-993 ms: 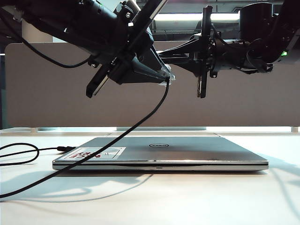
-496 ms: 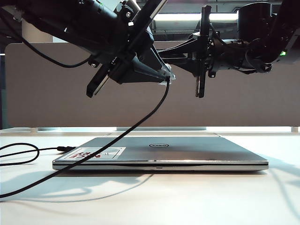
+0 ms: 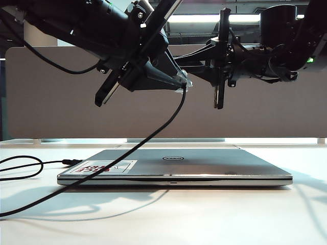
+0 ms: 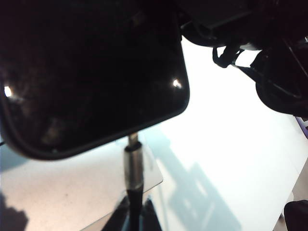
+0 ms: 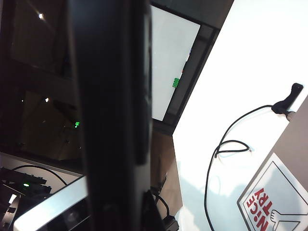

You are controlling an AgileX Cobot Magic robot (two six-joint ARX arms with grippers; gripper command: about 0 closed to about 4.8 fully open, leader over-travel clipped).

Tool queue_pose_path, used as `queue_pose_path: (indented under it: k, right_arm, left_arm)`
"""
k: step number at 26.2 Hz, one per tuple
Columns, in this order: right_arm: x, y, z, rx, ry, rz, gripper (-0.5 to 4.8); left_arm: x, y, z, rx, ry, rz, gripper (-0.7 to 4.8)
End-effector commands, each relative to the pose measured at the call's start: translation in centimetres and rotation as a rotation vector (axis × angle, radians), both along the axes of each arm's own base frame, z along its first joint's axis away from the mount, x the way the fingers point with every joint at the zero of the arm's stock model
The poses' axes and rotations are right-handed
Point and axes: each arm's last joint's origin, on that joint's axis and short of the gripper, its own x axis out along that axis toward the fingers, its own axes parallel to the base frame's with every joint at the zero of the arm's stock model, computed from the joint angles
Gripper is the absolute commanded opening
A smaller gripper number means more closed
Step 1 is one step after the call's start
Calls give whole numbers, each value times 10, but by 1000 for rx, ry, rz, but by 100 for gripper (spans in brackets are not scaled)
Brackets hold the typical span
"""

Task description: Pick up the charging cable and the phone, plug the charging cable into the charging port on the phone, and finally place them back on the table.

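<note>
High above the table (image 3: pixel 214 224), both grippers meet. My left gripper (image 3: pixel 182 83) (image 4: pixel 134 220) is shut on the charging cable (image 3: pixel 138 144) just behind its silvery plug (image 4: pixel 133 163). The black cord hangs down to the table. My right gripper (image 3: pixel 196 60) (image 5: pixel 118 211) is shut on the phone (image 4: pixel 91 72) (image 5: pixel 110 115), a glossy black slab seen edge-on in the right wrist view. In the left wrist view the plug's tip meets the middle of the phone's narrow end edge. The charging port is hidden, and I cannot tell whether the tip is inside it.
A closed silver laptop (image 3: pixel 173 168) (image 5: pixel 299 134) with a red-lettered sticker (image 3: pixel 104 166) (image 5: pixel 274 202) lies under both grippers. The cord's slack loops on the table at the left (image 3: pixel 20 166) (image 5: pixel 216 163), ending in a black connector (image 3: pixel 69 162) by the laptop. A grey-brown partition (image 3: pixel 51 102) stands behind.
</note>
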Motion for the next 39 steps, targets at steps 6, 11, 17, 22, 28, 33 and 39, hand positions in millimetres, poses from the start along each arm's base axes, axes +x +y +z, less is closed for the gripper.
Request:
queue_pose_path:
  k: [6, 11, 17, 22, 28, 33, 39]
  right_arm:
    - [-4, 1, 3, 9, -32, 21, -1]
    - [-4, 1, 6, 18, -41, 22, -1]
    - [-5, 0, 9, 30, -49, 20, -1]
    - [-5, 0, 11, 37, -77, 20, -1]
    - [-5, 0, 11, 37, -77, 20, -1]
    - [-5, 0, 11, 38, -71, 16, -1]
    - [-5, 0, 11, 40, -65, 8, -1]
  left_arm:
    - [1, -1, 6, -50, -26, 8, -7]
    - [1, -1, 6, -50, -26, 8, -7]
    - [1, -1, 6, -51, -26, 8, -7]
    - [1, -2, 8, -68, -38, 9, -6]
    - [1, -2, 8, -67, -38, 9, -7]
    - [1, -2, 8, -67, -38, 9, -7]
    - [1, -2, 8, -67, -38, 9, -7]
